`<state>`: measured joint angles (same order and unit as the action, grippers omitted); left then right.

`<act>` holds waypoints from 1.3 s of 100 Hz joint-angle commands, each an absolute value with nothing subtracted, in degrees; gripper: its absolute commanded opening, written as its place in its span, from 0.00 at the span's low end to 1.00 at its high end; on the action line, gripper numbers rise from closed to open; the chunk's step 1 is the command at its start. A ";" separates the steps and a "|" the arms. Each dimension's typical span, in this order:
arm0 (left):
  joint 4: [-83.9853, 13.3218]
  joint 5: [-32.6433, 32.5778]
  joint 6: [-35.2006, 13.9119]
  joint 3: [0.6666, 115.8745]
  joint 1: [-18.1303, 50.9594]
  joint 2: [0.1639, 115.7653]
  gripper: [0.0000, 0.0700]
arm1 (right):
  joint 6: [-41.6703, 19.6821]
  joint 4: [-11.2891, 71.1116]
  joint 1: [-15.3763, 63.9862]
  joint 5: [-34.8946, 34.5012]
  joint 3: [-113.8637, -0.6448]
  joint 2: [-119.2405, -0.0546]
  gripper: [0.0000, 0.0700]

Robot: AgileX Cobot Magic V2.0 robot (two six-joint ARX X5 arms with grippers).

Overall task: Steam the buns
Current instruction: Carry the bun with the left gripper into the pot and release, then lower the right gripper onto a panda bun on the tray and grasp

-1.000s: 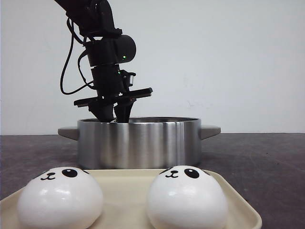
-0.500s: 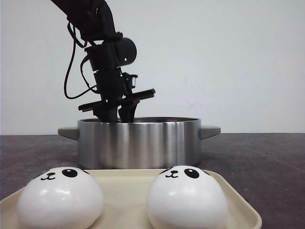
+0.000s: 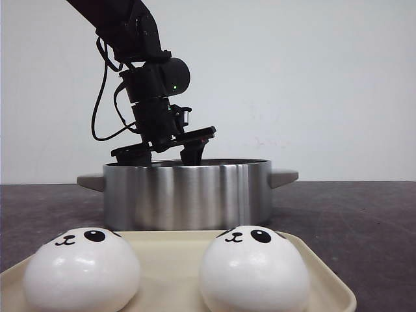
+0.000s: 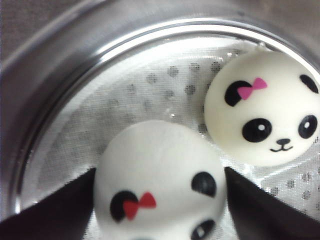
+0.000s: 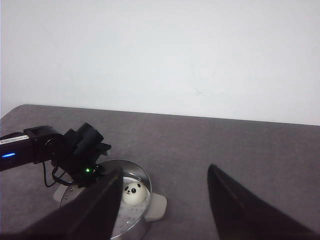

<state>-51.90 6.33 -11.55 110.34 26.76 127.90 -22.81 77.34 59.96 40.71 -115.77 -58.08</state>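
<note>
- Inside the shiny steel pot [image 3: 187, 195], the left gripper [image 4: 159, 200] straddles, jaws spread, a red-bowed white panda bun [image 4: 160, 185]; a pink-bowed bun [image 4: 262, 107] lies at two o'clock.
- Nearer, two white panda buns [image 3: 81, 266] sit on a cream tray [image 3: 172, 257].
- Right gripper [image 5: 162, 210] hangs high, released.

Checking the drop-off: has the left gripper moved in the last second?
Yes. The left gripper has spread and shifted right along the pot rim; its right finger was near the middle earlier.
</note>
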 commanded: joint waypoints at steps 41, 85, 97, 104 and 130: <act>-59.64 5.82 -11.64 121.49 26.72 129.34 1.00 | -23.18 81.28 60.62 40.84 -116.95 -58.61 0.47; -77.01 5.82 -12.47 148.86 31.97 121.08 1.00 | -23.29 81.14 60.62 35.64 -108.18 -58.74 0.46; -79.33 5.34 -11.99 152.51 35.22 114.50 1.00 | -24.03 80.58 60.62 35.40 -102.65 -58.76 0.46; -81.62 2.92 -10.63 153.38 37.34 110.08 1.00 | -24.75 78.67 60.62 34.22 -99.35 -59.20 0.46; -83.88 -4.99 -8.58 153.36 43.62 93.49 1.00 | -25.17 66.00 60.60 22.22 -89.25 -61.43 0.46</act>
<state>-81.36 -4.62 -9.52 151.96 42.48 95.46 -24.29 68.51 59.94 26.13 -89.80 -60.23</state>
